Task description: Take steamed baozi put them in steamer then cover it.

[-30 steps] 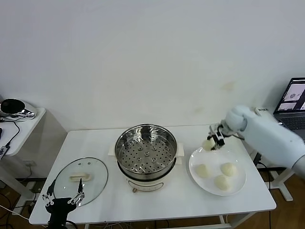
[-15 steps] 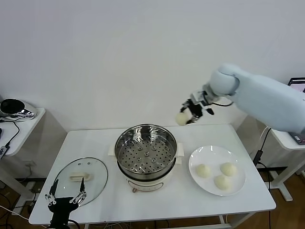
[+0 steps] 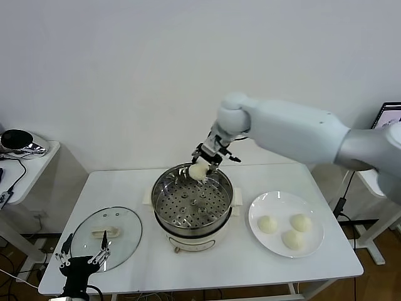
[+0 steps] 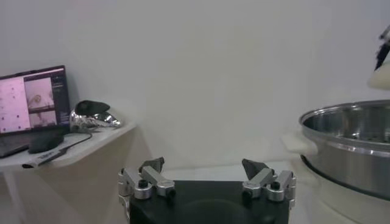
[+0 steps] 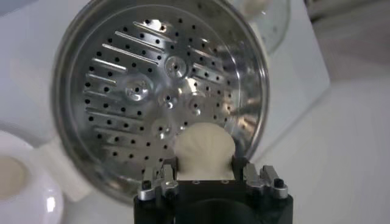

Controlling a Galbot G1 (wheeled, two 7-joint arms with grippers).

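Observation:
My right gripper (image 3: 202,167) is shut on a cream-white baozi (image 3: 198,171), holding it just above the far rim of the steel steamer (image 3: 164,218). In the right wrist view the baozi (image 5: 202,148) sits between the jaws of that gripper (image 5: 203,167), over the perforated tray (image 5: 140,103), which holds nothing. Three more baozi (image 3: 268,224) (image 3: 301,221) (image 3: 292,239) lie on the white plate (image 3: 258,207) to the steamer's right. The glass cover (image 3: 125,232) lies flat at the table's front left. My left gripper (image 3: 82,255) hangs open above the table edge by the cover, its jaws wide apart (image 4: 204,169).
A small side table (image 3: 37,157) with a dark shiny object (image 3: 19,141) stands at the far left. A laptop (image 3: 390,116) shows at the right edge. The steamer's side (image 4: 341,143) fills the left wrist view's edge.
My right arm has swung left from above the plate, carrying the baozi up and across, then down to just over the steamer's far rim. The left gripper has stayed put.

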